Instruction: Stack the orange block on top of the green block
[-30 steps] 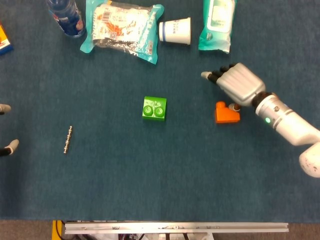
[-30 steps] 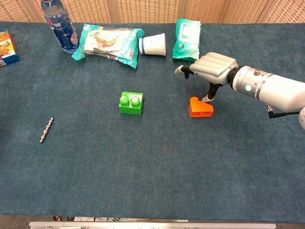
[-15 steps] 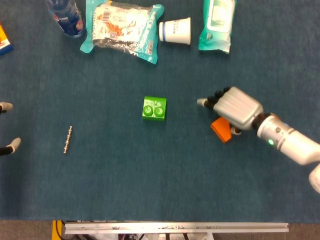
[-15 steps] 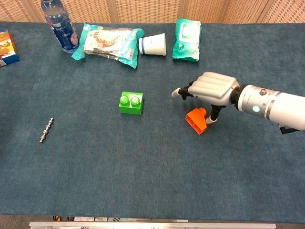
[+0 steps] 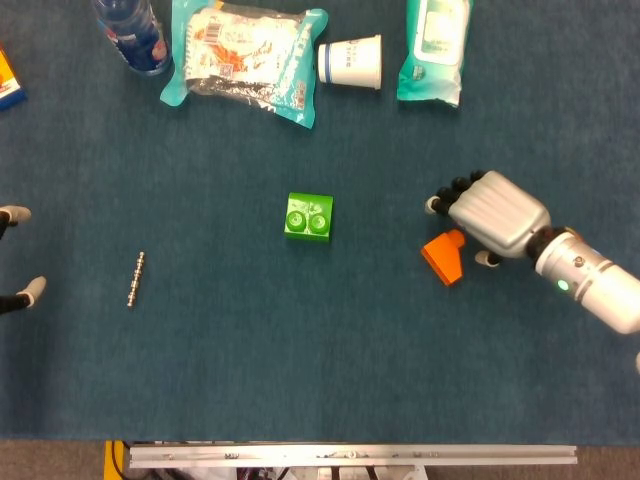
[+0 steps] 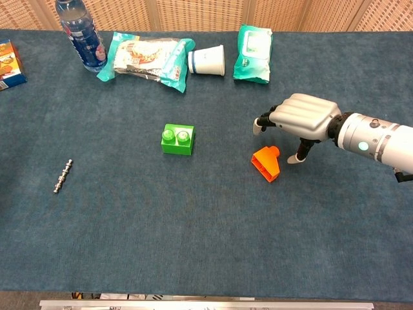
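Orange block (image 5: 443, 257) lies tipped on the counter (image 5: 300, 360) in the head view, just beside my right robot hand (image 5: 490, 214), well apart from the green block (image 5: 309, 216). My fingers are curled loosely above it and hold nothing; whether the thumb touches the block I cannot tell. At the left edge only two fingertips of my left robot hand (image 5: 18, 252) show, spread apart; the rest is cut off.

Chest view: orange block (image 6: 266, 163) rests tilted on one side, right robot hand (image 6: 301, 118) arched over and beside it, no grasp made. Green block (image 6: 177, 139) stands studs up, untouched. Stacking has not begun: grasp, lift and placing all remain. The left robot hand is out of frame here.
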You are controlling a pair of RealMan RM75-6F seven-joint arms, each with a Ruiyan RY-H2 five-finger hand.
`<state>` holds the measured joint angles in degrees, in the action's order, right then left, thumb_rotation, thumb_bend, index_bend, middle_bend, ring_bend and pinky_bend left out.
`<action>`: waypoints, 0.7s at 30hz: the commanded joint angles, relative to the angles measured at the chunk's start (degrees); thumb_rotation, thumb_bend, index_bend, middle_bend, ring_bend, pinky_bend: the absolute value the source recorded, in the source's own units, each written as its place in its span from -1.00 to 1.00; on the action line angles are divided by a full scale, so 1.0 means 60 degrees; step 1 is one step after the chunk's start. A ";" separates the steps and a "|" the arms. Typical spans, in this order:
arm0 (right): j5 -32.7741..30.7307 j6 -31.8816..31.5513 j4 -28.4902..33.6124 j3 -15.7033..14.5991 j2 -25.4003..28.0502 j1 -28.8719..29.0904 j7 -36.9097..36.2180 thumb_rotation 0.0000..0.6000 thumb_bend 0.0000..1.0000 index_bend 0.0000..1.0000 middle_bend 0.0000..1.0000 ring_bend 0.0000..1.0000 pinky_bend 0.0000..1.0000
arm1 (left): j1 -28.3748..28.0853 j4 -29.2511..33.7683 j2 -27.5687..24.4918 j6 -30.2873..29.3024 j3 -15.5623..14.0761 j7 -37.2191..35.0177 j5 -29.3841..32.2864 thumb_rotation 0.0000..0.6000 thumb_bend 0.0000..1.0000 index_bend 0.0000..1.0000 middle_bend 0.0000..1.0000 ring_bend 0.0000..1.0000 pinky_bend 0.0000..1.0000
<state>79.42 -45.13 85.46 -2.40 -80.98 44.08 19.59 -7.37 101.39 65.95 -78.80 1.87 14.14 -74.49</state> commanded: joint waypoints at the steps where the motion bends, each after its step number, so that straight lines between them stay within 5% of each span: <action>1: 0.0034 0.0034 -0.0148 0.0060 -0.0145 0.0023 -0.0086 1.00 -0.75 -0.33 -0.34 -0.45 -0.30 | 0.0023 0.0028 -0.0023 -0.0036 0.0004 -0.0009 -0.0003 1.00 -0.68 -0.45 -0.33 -0.43 -0.45; 21: -0.0187 0.0253 -0.0314 0.0120 -0.0388 0.0053 0.0385 1.00 -0.63 -0.15 -0.32 -0.45 -0.30 | 0.0077 -0.0076 -0.0039 0.0013 -0.0023 -0.0170 -0.0013 1.00 -0.68 -0.45 -0.33 -0.43 -0.46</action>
<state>78.35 -43.68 83.60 -1.70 -83.23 44.35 21.79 -6.92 100.95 65.70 -78.72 1.74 13.13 -74.56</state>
